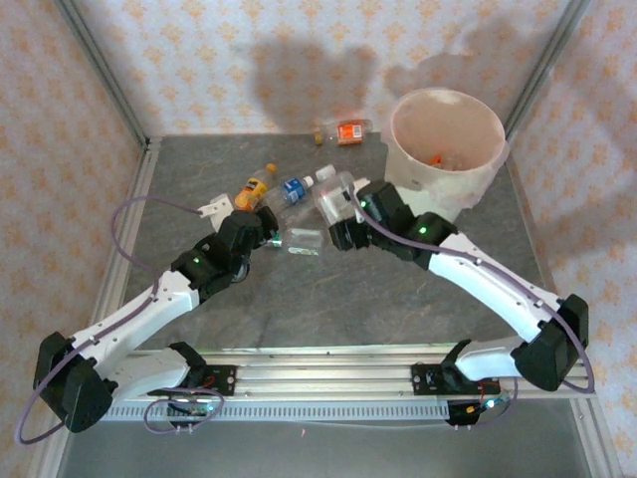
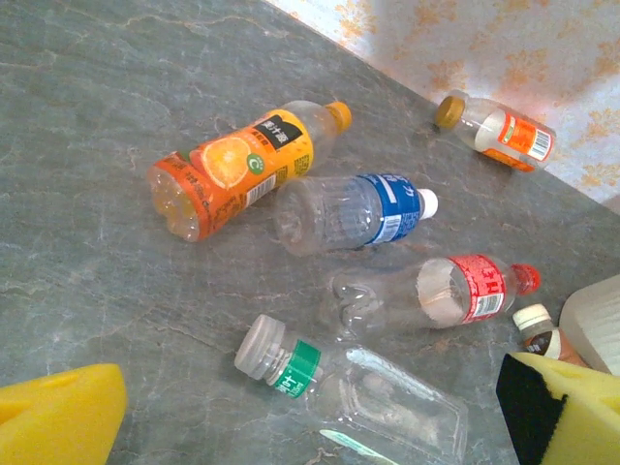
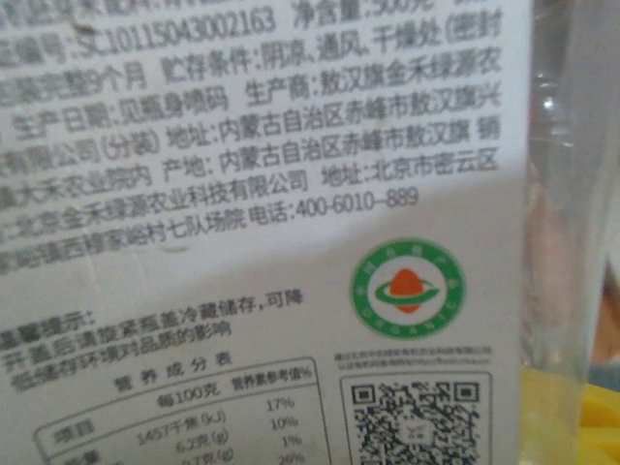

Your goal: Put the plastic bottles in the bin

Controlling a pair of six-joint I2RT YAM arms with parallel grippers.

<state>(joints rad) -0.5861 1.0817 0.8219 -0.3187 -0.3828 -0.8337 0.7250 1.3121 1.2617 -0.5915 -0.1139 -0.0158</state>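
- The right gripper (image 1: 338, 207) sits mid-frame in the top view, its jaws closed part-way around a clear plastic bottle with a large white printed label (image 3: 252, 223)
- In the right wrist view that label lies close against the lens, and a yellow finger pad (image 3: 596, 421) shows at the lower right beside the bottle's clear edge; this reads as a grip across the body, probably because the broad side gives the pads most to press on
- The large round cream-white bin (image 1: 468, 184) stands at the upper right of the top view, just beyond the right gripper; the held bottle should need only a lift and a short swing over the thick rim, and something orange already lies in the bin's pinkish inside
- The left gripper (image 2: 310, 431) is spread to its full width with nothing between its yellow pads, which sit at the lower corners of the left wrist view; it looks poised over the loose bottles, ready to pick one
- Low in that view, between the pads, a clear squarish bottle with a green label and pale cap (image 2: 339, 383) lies on its side on the grey stone-patterned tabletop (image 2: 87, 242), likely the easiest next pick
- Higher up lie a red-labelled clear bottle with a red cap (image 2: 455, 291), a blue-labelled clear bottle with a white cap (image 2: 358, 208) and an orange juice bottle with a yellow cap (image 2: 232, 165), all on their sides and close together
- A small orange-labelled bottle (image 2: 499, 131) lies apart at the upper right, near the wall
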